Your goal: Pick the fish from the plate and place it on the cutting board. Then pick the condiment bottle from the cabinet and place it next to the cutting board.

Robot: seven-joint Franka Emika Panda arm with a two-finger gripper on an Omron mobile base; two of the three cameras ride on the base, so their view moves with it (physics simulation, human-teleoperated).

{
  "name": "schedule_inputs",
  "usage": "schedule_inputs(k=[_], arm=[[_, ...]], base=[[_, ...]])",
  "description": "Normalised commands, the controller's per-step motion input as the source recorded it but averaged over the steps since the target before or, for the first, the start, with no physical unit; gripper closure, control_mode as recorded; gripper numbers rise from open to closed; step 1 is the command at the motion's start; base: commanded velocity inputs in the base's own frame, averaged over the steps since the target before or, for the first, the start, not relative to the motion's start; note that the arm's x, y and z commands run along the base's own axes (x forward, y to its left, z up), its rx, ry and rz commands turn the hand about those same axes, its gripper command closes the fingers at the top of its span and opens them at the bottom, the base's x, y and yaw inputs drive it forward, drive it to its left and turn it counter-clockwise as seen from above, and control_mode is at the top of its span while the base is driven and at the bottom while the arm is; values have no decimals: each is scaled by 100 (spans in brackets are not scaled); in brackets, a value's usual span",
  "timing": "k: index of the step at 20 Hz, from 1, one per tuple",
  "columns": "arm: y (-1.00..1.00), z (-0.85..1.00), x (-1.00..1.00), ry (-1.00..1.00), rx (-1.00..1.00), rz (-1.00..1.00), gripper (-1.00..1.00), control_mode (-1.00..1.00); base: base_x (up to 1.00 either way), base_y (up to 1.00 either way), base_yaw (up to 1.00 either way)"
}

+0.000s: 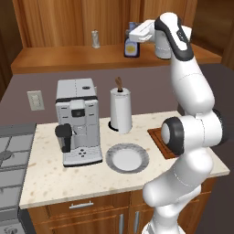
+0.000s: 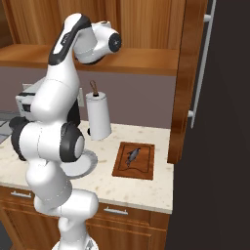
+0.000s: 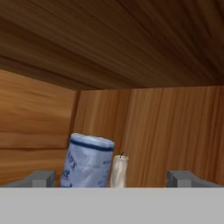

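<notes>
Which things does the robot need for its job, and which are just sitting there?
Needed:
fish
plate
cutting board
condiment bottle
cabinet
gripper, open

Just sitting there:
coffee machine
paper towel roll
clear shaker
stove

Even, soft rendered light (faint shadows); perhaps slightly blurred.

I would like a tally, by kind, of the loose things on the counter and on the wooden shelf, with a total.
Appliances: 1, the silver-grey coffee machine
Paper towel rolls: 1, white on a dark holder
Plates: 1, round, white centre, grey patterned rim
Boards: 1, reddish-brown wooden cutting board
Fish: 1, small dark grey
Bottles and shakers: 2, dark blue-capped condiment bottle, clear shaker
Total: 7
</notes>
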Motion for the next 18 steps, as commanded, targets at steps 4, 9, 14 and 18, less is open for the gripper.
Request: schedule_inputs(k=[4,9,14,18], arm=[[0,0,5,4,0,0,-100,-100],[0,0,0,0,0,0,100,-100],[0,0,-15,-1,0,0,100,-100],[0,0,-20,-2,0,0,100,-100]], base=[[0,0,0],[0,0,0],[0,0,0],[0,0,0]])
